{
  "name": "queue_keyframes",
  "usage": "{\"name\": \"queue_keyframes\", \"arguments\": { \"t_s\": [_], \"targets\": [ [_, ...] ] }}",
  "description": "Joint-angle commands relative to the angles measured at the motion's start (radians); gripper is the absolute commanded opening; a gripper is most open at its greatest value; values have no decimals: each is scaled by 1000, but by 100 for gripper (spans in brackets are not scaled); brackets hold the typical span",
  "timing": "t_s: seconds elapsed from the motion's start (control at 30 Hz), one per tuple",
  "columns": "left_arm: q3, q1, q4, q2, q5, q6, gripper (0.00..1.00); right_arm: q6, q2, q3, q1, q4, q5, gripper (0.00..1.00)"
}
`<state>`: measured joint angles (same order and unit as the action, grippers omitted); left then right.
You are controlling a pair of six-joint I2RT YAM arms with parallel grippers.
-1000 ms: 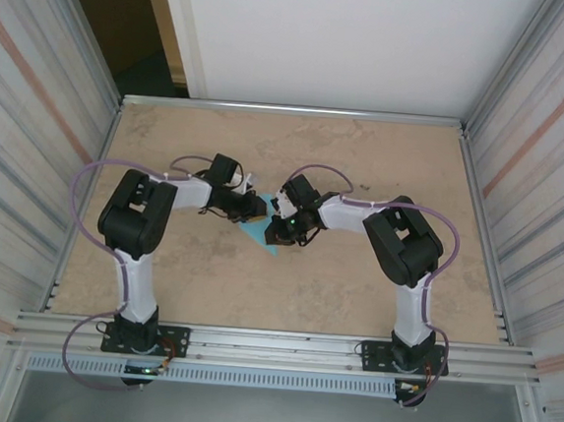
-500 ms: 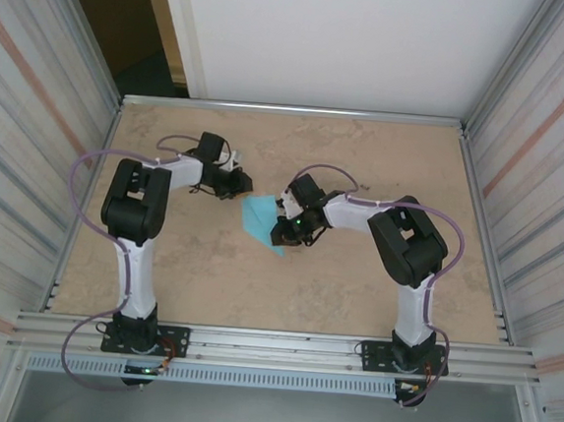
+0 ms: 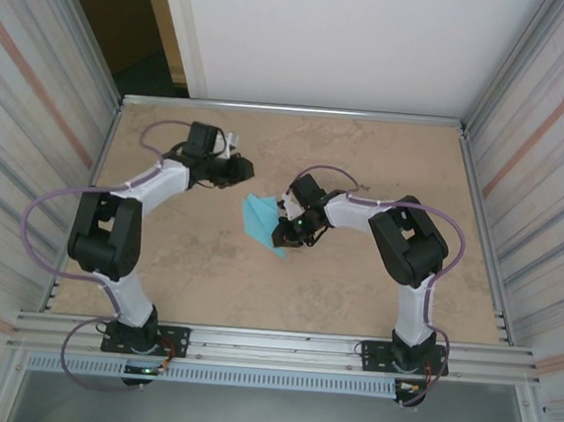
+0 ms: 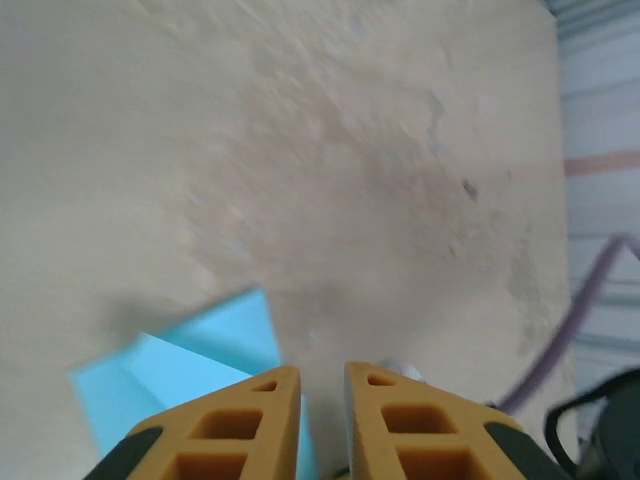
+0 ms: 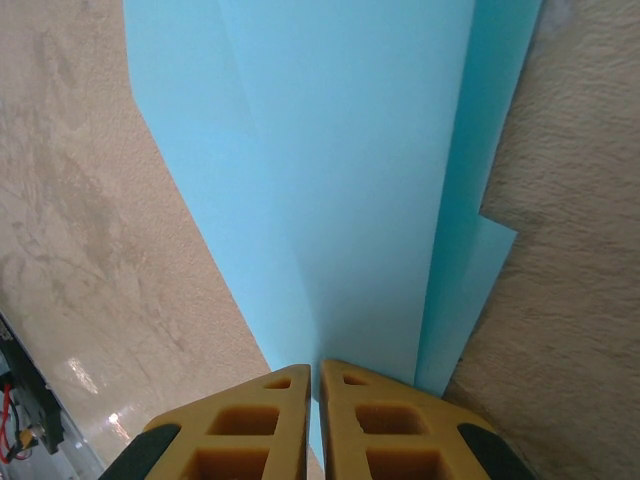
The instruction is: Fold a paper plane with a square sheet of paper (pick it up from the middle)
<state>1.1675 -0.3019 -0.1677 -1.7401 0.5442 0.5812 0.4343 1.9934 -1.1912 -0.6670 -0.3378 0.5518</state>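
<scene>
The light-blue sheet of paper [image 3: 258,217] lies mid-table, folded into overlapping layers with a lengthwise crease [image 5: 340,180]. My right gripper [image 3: 282,233] sits at its right edge. In the right wrist view the right gripper [image 5: 316,372] is shut on the sheet's near edge, with the paper running out between the fingertips. My left gripper [image 3: 246,171] hovers up and to the left of the paper, apart from it. Its orange fingers [image 4: 250,420] stand a narrow gap apart around the gripper's midpoint [image 4: 322,375], with nothing between them. A corner of the paper [image 4: 190,365] shows below them.
The tan table [image 3: 385,161] is fenced by a metal rail [image 3: 291,109] at the back and ribbed side walls [image 3: 534,154]. A purple cable [image 4: 570,320] and the black right arm [image 4: 600,430] appear at the lower right of the left wrist view.
The left arm has lifted off the paper and swung away to the upper left, uncovering the sheet. The right gripper has stayed shut on the paper's edge.
</scene>
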Motion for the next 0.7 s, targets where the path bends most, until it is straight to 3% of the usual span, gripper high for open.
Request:
{"name": "queue_keyframes", "arguments": {
  "t_s": [0.0,0.17,0.3,0.43,0.5,0.67],
  "targets": [
    [-85,-46,66,-52,47,85,18,-10,30,47,3,-137,-75,12],
    [-77,-82,82,-145,54,87,15,31,-36,30,6,-51,-29,15],
    [-102,-79,118,-131,50,90,15,149,-171,38,26,109,-1,23],
    [-98,-73,96,-122,41,74,17,212,-257,101,49,188,-114,32],
    [-108,-67,106,-117,47,75,17,216,-272,129,56,189,-170,35],
    [-142,-42,138,-47,55,101,21,214,-201,109,67,174,-131,37]
  ]
}}
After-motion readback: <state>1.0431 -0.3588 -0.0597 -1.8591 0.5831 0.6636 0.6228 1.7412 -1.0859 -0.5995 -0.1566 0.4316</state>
